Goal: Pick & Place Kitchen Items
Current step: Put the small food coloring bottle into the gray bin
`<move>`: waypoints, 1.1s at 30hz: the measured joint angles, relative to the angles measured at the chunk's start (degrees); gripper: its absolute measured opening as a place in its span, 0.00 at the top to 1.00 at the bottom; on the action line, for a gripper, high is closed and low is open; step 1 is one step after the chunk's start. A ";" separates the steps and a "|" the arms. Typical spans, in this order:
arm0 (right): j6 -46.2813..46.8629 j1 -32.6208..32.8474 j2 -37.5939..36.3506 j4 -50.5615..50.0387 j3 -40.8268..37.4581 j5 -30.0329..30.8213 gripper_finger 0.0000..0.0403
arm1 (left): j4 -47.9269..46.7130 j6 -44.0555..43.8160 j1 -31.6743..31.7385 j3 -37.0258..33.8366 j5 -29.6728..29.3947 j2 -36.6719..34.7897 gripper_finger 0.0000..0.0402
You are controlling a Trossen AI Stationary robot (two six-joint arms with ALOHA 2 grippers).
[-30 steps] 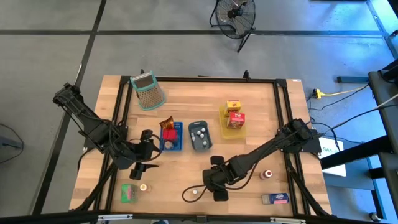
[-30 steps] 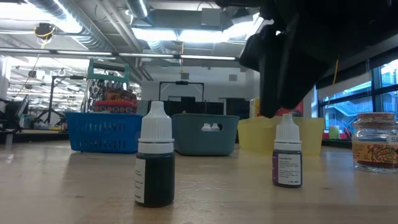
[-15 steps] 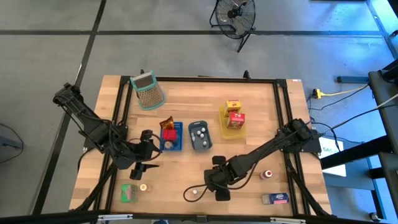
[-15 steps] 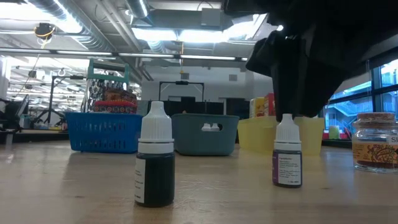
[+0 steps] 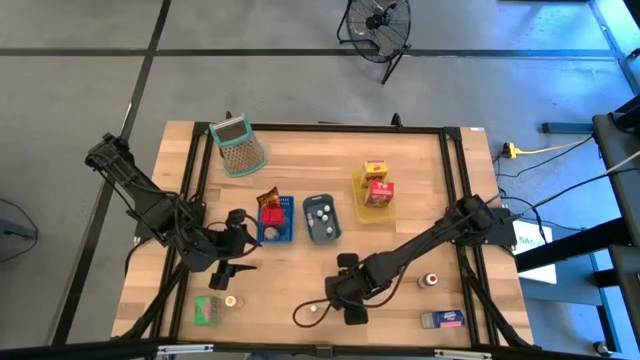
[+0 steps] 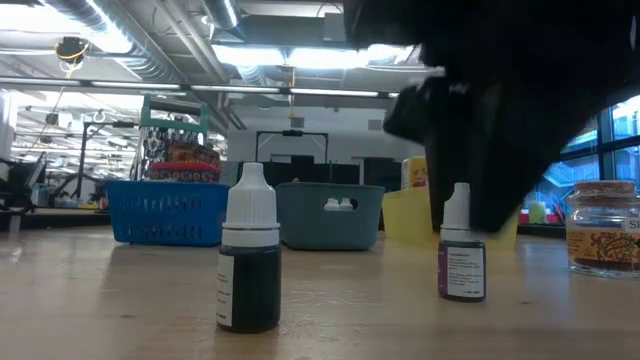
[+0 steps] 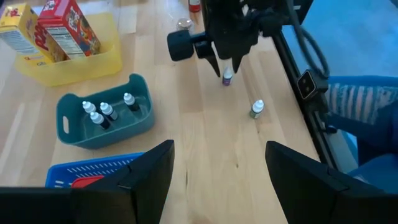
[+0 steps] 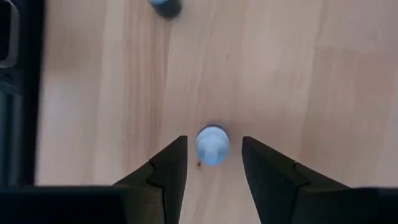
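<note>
One small dropper bottle (image 8: 212, 145) stands upright near the table's front edge between the right gripper's (image 8: 212, 163) parted fingers, untouched; light, rigid and likely tippy, best pinched below its white cap.

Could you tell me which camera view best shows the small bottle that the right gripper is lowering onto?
The low view: the purple-labelled bottle stands side-on, label readable, cap partly behind the right gripper. The right wrist view shows only its cap from above, the left wrist view shows it small, and the high view barely shows it.
</note>
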 joint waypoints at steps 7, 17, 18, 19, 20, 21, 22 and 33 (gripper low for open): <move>-3.84 -0.32 2.17 0.66 0.00 -0.31 0.61 | 0.00 2.08 0.00 0.00 -0.23 0.00 0.38; -3.93 -1.82 2.16 0.52 0.00 -1.25 0.61 | -0.02 2.12 0.00 0.00 -2.43 0.00 0.38; -3.94 -2.00 2.16 0.21 0.00 -1.32 0.61 | 0.00 2.14 0.00 0.00 -2.59 0.00 0.38; -3.95 -2.20 2.16 -0.02 0.00 -1.33 0.61 | 0.00 2.12 0.00 0.00 -2.66 0.00 0.38; -3.97 -2.36 2.16 -0.27 0.00 -1.33 0.62 | 0.00 2.10 0.00 0.00 -2.65 0.00 0.38; -4.05 -2.52 2.16 -0.45 0.00 -1.35 0.63 | -0.02 2.10 0.00 0.00 -2.67 0.00 0.38; -4.40 -2.65 2.16 -0.42 0.00 -1.40 0.64 | 0.00 2.08 0.00 0.00 -2.76 0.00 0.38; -13.98 -4.05 2.14 -0.38 0.00 -3.01 0.82 | -0.01 -3.79 0.00 0.00 -3.29 2.12 0.38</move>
